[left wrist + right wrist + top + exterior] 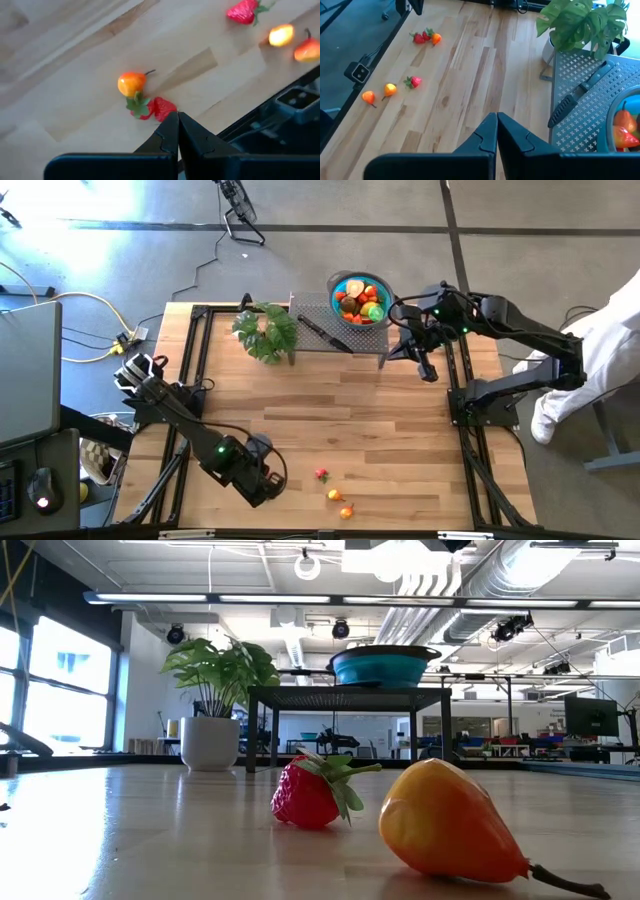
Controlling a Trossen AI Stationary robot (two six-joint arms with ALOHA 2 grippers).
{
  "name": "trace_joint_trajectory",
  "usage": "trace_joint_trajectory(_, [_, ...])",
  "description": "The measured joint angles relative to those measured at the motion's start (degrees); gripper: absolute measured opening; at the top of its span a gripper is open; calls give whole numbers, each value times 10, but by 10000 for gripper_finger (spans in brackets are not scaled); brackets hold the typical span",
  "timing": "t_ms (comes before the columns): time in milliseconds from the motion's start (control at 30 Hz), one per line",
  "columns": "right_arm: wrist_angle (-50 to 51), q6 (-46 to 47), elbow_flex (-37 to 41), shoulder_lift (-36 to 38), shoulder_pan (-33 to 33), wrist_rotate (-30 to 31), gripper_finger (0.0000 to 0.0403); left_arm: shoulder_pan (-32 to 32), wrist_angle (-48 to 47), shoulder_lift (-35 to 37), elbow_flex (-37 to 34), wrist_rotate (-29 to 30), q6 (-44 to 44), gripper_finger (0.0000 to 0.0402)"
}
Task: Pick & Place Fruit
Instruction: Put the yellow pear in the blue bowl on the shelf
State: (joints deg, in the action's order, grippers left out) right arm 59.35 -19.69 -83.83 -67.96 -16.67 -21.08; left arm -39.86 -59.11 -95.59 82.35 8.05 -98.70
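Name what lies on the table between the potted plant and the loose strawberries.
Nothing: in the high view only bare wood separates the plant from the strawberries.

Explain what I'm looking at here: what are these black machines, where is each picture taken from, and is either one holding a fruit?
Two dark robot arms work at a wooden table. One picture looks straight down, one looks level across the tabletop, and one comes from each arm's wrist. The left gripper hangs shut over a strawberry and an orange fruit. The right gripper waits shut beside the metal rack, which bears the blue bowl of fruit and a knife. A potted plant stands nearby. Neither gripper holds anything.
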Motion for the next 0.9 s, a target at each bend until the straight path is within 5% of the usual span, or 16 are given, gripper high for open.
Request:
trace_joint_trajectory(200, [0, 0, 0, 0, 0, 1, 4, 1, 14, 0, 0, 2, 126, 0])
trace_joint_trajectory(367, [0, 1, 0, 0, 0, 1, 3, 1, -22, 0, 0, -34, 144, 27])
trace_joint_trajectory(667, [0, 5, 0, 0, 0, 1, 4, 1, 7, 0, -64, -156, 113, 191])
trace_joint_trajectory(900, [0, 6, 0, 0, 0, 1, 3, 1, 92, 0, -108, -162, 68, 301])
